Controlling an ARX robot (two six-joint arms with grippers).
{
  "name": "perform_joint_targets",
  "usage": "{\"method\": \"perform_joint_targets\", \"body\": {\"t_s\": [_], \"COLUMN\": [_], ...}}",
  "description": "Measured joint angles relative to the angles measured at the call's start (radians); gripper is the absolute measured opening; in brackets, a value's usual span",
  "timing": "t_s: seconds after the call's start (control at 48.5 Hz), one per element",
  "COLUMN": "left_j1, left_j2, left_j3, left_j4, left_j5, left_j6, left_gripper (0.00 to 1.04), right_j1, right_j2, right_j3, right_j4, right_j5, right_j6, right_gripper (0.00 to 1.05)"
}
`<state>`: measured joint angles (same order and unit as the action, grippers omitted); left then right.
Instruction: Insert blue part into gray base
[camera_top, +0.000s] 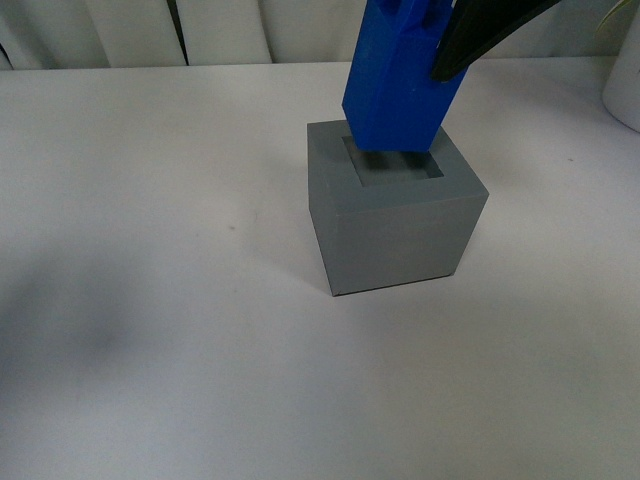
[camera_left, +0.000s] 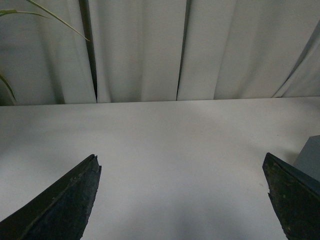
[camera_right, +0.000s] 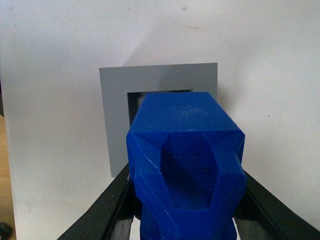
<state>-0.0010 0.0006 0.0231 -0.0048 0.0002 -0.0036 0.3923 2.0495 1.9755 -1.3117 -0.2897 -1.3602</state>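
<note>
The gray base (camera_top: 400, 225) stands on the white table, its square recess (camera_top: 395, 165) facing up. My right gripper (camera_top: 440, 30) is shut on the blue part (camera_top: 400, 90), held from above and a little tilted, its lower end at the rim of the recess. In the right wrist view the blue part (camera_right: 186, 165) sits between the black fingers (camera_right: 100, 210), with the gray base (camera_right: 115, 100) behind it. My left gripper (camera_left: 182, 200) is open and empty over bare table; a corner of the gray base (camera_left: 311, 157) shows beside one finger (camera_left: 295, 200).
White table (camera_top: 150, 300) all around the base. White curtains (camera_left: 140, 50) hang at the back. A white object (camera_top: 625, 80) stands at the far right edge. Plant leaves (camera_left: 50, 17) show in the left wrist view.
</note>
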Motion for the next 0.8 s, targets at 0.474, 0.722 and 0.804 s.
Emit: {"method": "perform_joint_targets", "body": {"t_s": [0.474, 0.722, 0.804], "left_j1": [0.000, 0.000, 0.000], "left_j2": [0.000, 0.000, 0.000], "left_j3": [0.000, 0.000, 0.000], "left_j4": [0.000, 0.000, 0.000], "left_j5": [0.000, 0.000, 0.000], "left_j6": [0.000, 0.000, 0.000], "left_gripper": [0.99, 0.99, 0.99], "right_j1": [0.013, 0.010, 0.009], "right_j2": [0.006, 0.000, 0.000], "right_j3": [-0.035, -0.055, -0.055], "right_j4": [0.010, 0.023, 0.023], "right_j5": [0.019, 0.032, 0.036], "right_j6": [-0.007, -0.023, -0.025], "right_gripper": [0.46, 0.46, 0.46]}}
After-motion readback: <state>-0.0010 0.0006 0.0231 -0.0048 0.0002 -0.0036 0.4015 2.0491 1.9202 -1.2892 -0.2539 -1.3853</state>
